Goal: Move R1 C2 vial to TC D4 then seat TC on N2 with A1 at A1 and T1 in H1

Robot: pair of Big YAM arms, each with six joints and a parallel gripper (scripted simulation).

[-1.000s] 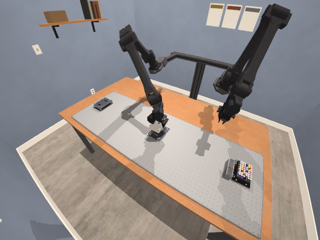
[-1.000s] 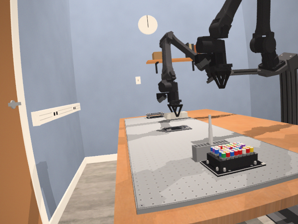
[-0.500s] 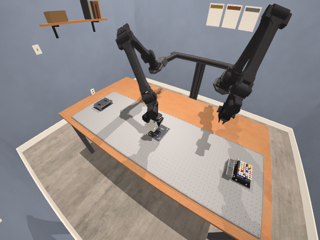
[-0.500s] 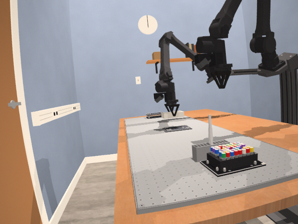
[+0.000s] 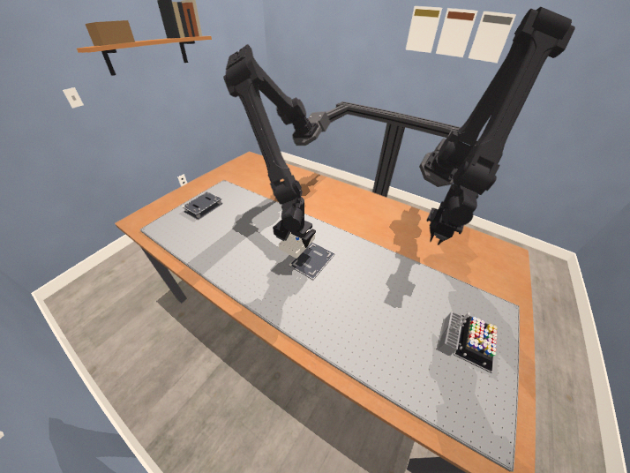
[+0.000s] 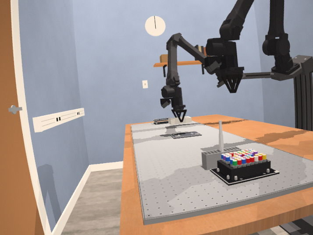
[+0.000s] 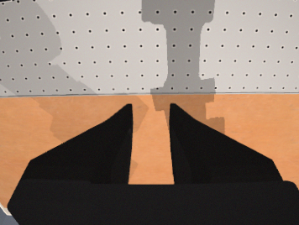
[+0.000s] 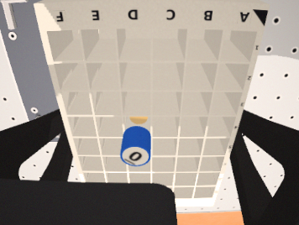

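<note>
Bright overhead light throws hard-edged grey shadows across the pegboard mat, with every view looking sharp.

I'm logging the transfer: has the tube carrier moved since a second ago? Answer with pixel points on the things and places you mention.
Yes: the tube carrier TC (image 5: 290,246) (image 6: 174,121) (image 8: 168,75) has shifted off the flat nest plate (image 5: 319,262) (image 6: 186,134), toward the raised nest N2 (image 5: 202,203) (image 6: 159,120).
</note>
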